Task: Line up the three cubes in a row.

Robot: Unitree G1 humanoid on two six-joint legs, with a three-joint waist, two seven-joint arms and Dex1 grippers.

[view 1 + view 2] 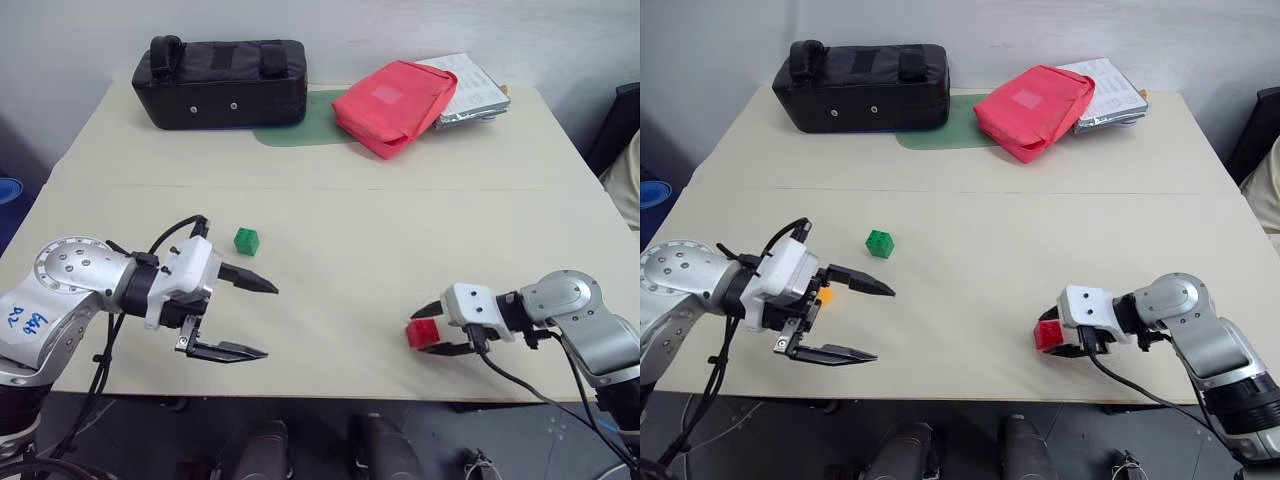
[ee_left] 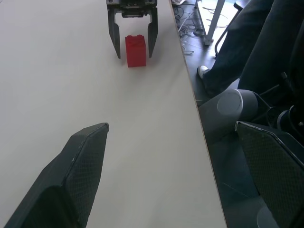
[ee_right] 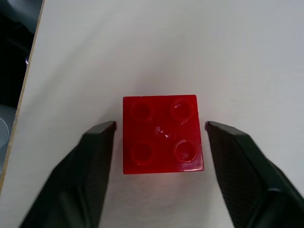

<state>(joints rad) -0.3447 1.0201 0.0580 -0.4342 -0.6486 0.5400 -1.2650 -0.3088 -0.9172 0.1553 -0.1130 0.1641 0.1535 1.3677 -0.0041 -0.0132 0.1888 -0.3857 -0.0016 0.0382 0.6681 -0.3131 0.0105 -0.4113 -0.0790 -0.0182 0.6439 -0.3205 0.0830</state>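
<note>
The red cube (image 3: 163, 134) stands studs-up on the table (image 1: 350, 220) near its front right edge. My right gripper (image 1: 422, 332) is open around it, one finger on each side with a narrow gap to the cube. The green cube (image 1: 246, 241) lies alone left of centre. A bit of the orange-yellow cube (image 1: 825, 295) peeks out behind my left gripper (image 1: 270, 320). That gripper hovers open and empty at the front left, pointing right toward the red cube (image 2: 136, 50).
At the table's far edge lie a black bag (image 1: 220, 82), a green mat (image 1: 300, 130), a red fabric pouch (image 1: 393, 105) and a stack of papers (image 1: 470, 90). A person's legs (image 2: 247, 47) show beyond the table's front edge.
</note>
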